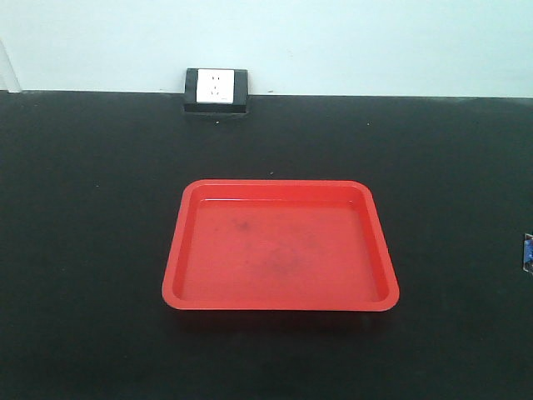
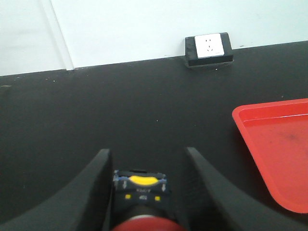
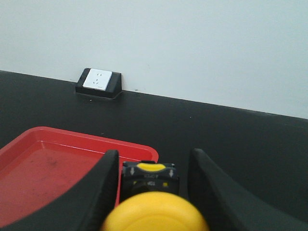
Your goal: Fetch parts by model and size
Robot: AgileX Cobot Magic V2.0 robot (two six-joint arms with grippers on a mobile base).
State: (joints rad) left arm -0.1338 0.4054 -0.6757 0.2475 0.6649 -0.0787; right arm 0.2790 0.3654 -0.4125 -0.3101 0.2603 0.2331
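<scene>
A red-capped push-button switch with a black body sits between the fingers of my left gripper, cap toward the camera. The gripper is shut on it over the black table, left of the red tray. A yellow-capped switch is held the same way in my right gripper, just off the tray's right corner. In each view the body rests against the left finger, with a gap on its right. Neither gripper appears in the front view, where the tray holds nothing.
A black-framed white wall socket stands at the table's back edge against the pale wall, also seen as the socket and the socket. A small bluish object is cut off by the right edge.
</scene>
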